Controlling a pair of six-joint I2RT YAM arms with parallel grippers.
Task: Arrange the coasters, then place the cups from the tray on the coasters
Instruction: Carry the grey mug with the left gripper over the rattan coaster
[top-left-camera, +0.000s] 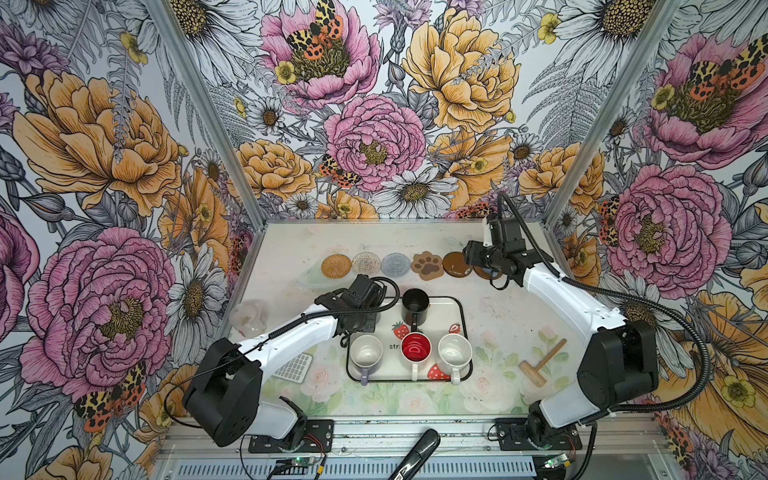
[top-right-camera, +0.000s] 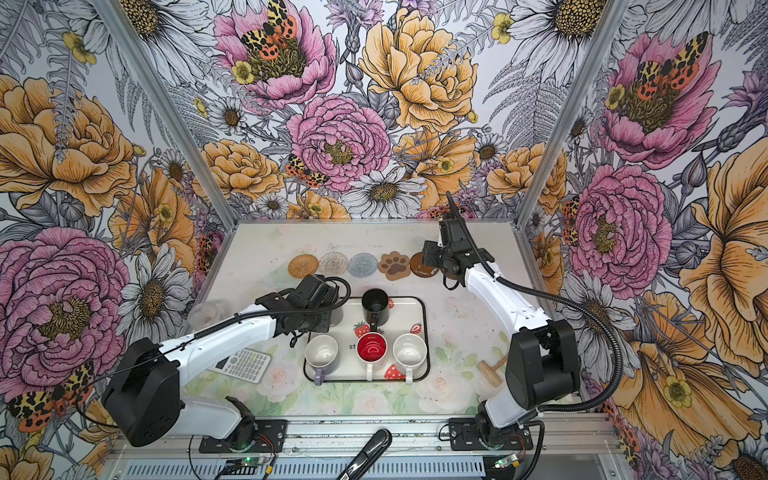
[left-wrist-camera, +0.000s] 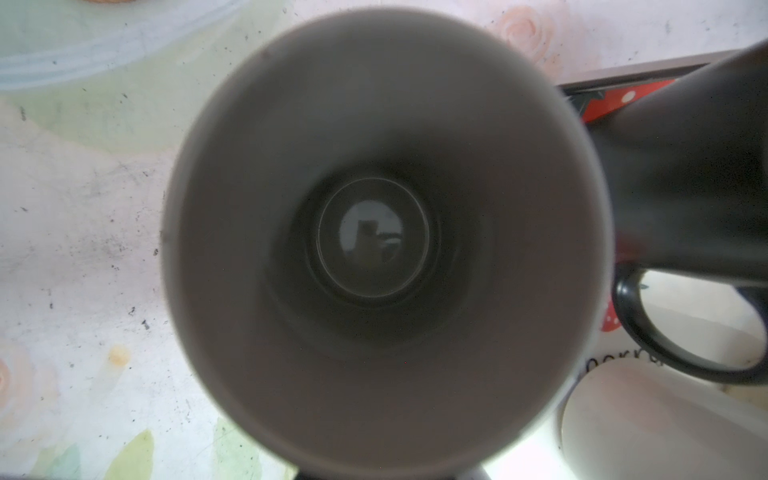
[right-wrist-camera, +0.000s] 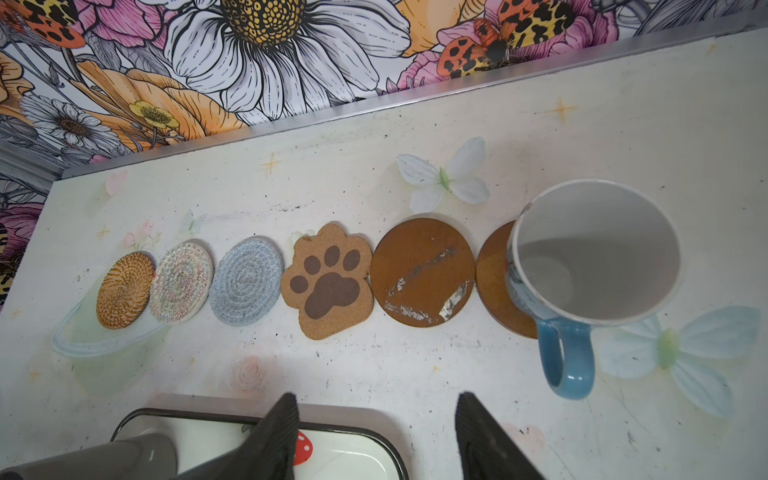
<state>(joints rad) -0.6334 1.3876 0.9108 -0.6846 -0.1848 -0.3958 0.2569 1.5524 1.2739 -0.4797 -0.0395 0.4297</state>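
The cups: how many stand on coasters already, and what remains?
Done: six coasters lie in a row; the light blue mug stands on the end brown disc. In hand: the left tool is shut on the grey mug at the tray; the right tool is open. Left: the black mug, lavender mug, red-inside mug and speckled mug.

We see a clear glass beaker (top-left-camera: 249, 318) at the left edge of the table (top-left-camera: 519, 316). A calculator (top-right-camera: 245, 365) lies near the front left. A wooden hammer (top-left-camera: 540, 365) lies flat on the right side. Big bright flowers cover the walls (top-left-camera: 124, 145) all around.
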